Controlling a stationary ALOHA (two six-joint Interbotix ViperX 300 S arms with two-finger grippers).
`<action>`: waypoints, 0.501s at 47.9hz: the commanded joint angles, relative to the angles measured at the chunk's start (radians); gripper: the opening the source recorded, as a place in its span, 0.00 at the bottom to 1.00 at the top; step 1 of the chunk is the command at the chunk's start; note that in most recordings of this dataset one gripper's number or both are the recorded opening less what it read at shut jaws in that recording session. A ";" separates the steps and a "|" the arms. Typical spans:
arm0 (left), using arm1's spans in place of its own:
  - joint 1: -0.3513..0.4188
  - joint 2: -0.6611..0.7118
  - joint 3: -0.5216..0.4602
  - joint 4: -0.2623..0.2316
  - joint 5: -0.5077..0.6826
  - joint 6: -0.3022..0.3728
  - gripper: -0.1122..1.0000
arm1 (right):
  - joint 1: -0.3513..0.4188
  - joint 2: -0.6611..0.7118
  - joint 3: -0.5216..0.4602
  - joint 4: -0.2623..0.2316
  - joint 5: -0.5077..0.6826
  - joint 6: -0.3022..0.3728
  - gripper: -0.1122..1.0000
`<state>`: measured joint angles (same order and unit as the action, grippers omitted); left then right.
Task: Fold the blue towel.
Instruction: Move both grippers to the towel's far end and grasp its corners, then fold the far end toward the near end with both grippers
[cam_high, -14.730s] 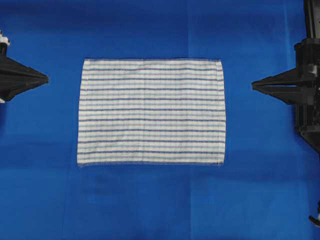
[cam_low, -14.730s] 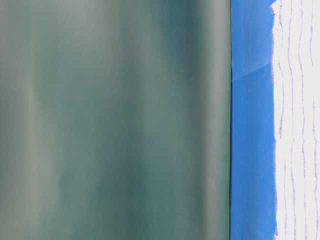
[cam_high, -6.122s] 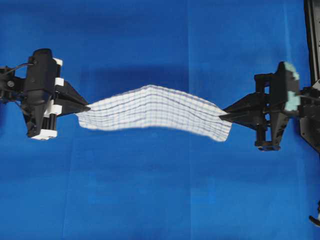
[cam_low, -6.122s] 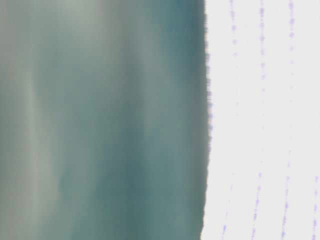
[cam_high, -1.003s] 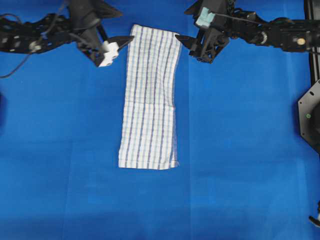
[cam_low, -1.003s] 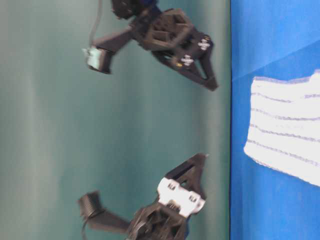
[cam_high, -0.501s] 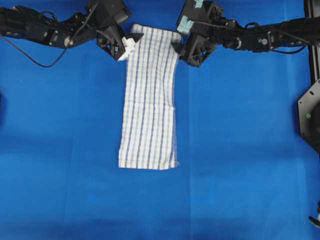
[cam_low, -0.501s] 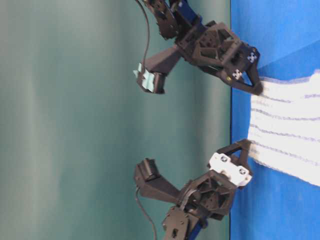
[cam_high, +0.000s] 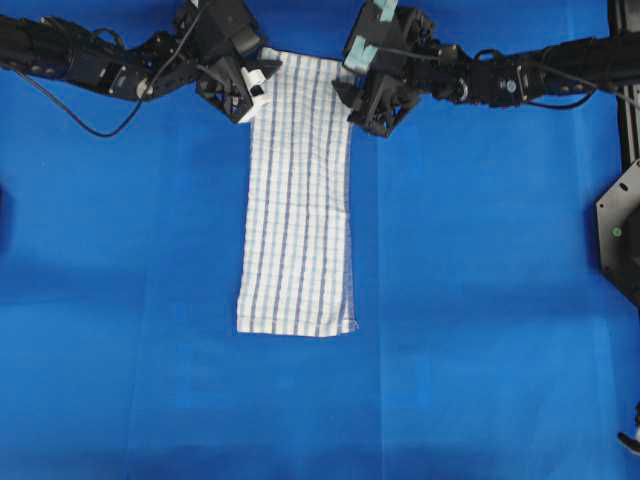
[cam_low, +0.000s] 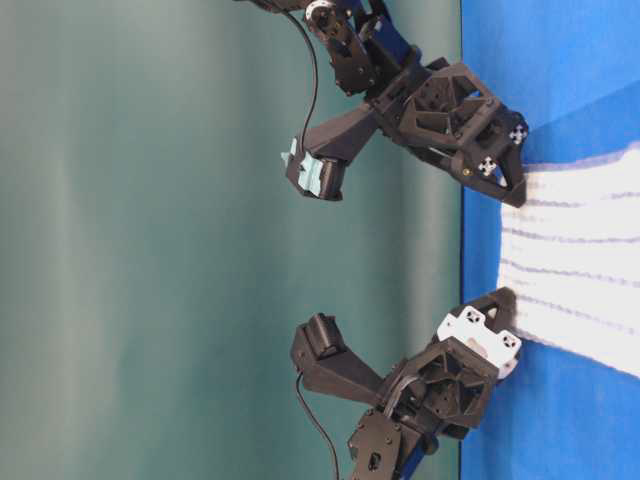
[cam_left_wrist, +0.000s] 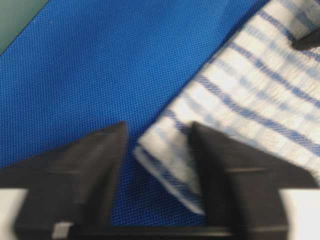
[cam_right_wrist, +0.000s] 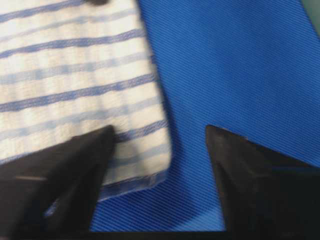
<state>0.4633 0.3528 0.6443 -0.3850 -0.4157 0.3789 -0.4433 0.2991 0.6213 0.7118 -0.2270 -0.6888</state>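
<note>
The blue towel (cam_high: 298, 200), white with blue stripes, lies folded into a long narrow strip on the blue sheet. My left gripper (cam_high: 257, 93) is open at the strip's far left corner. In the left wrist view the towel (cam_left_wrist: 260, 90) has its corner between the spread fingers of the left gripper (cam_left_wrist: 157, 147). My right gripper (cam_high: 350, 100) is open at the far right corner. In the right wrist view the towel (cam_right_wrist: 75, 75) has that corner between the fingers of the right gripper (cam_right_wrist: 160, 145). The table-level view shows the towel (cam_low: 580, 270) with both grippers low at its end.
The blue background sheet (cam_high: 500, 300) covers the table all round the towel. A black arm base (cam_high: 620, 230) stands at the right edge. Both arms reach in from the far side along the top of the overhead view.
Both grippers have moved inward and down from beside the towel's far end onto its two far corners. The towel itself has been folded from a wide flat rectangle into a long narrow strip.
</note>
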 joint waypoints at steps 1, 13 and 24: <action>0.006 -0.014 -0.009 0.005 -0.006 0.002 0.34 | -0.005 -0.003 -0.012 0.000 0.003 -0.003 0.50; 0.006 -0.014 -0.011 0.015 -0.003 0.002 0.14 | -0.005 -0.005 -0.012 -0.003 0.015 -0.009 0.09; 0.005 -0.014 -0.012 0.015 -0.002 0.002 0.14 | -0.005 -0.005 -0.014 -0.005 0.012 -0.011 0.09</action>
<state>0.4648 0.3528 0.6443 -0.3728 -0.4126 0.3789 -0.4418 0.3037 0.6121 0.7087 -0.2163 -0.6980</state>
